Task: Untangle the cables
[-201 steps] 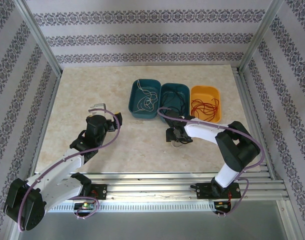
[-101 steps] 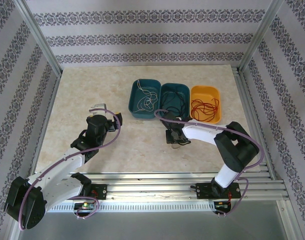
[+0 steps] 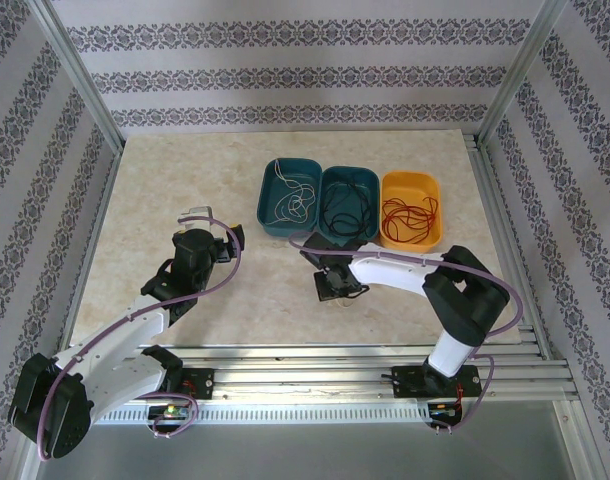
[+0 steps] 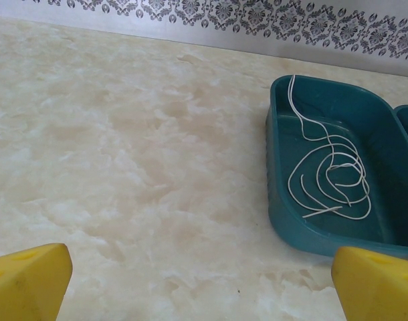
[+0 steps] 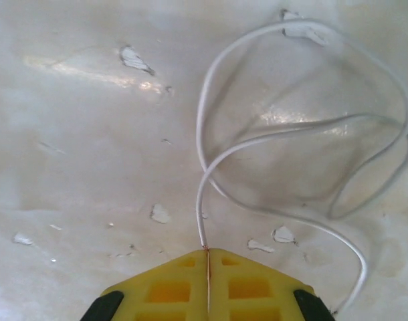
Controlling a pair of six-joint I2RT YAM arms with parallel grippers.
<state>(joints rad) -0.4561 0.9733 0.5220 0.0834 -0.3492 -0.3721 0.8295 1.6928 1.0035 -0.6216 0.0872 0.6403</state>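
- Since a second ago the right gripper [image 3: 333, 285] has slid leftward along the tabletop [image 3: 165, 180] and its jaws have come together; left arm unchanged.
- Right arm pose: elbow bent high over the near right edge, white forearm reaching left across the front, wrist low – just in front of the middle teal bin [image 3: 327, 180].
- Right gripper state: clenched on a white cable [image 5: 197, 200]. In the right wrist view the strand's end is pinched between the two yellow fingers [image 5: 170, 287].
- From the pinch, the held white cable runs away from the gripper and lies in loose loops flat on the tabletop.
- Left arm pose: stretched diagonally from the near left corner toward centre, wrist over the left half of the tabletop, well apart from the bins.
- Left gripper [image 3: 213, 225] state: released, jaws spread wide, nothing between them – it points toward the left teal bin [image 3: 268, 215].
- Left teal bin: coiled white cable [image 3: 290, 200] inside.
- Middle teal bin: black cable [image 3: 345, 208] inside.
- Orange bin [image 3: 390, 182]: red cable [image 3: 410, 215] inside.
- All three bins sit side by side in a row, touching or nearly so.
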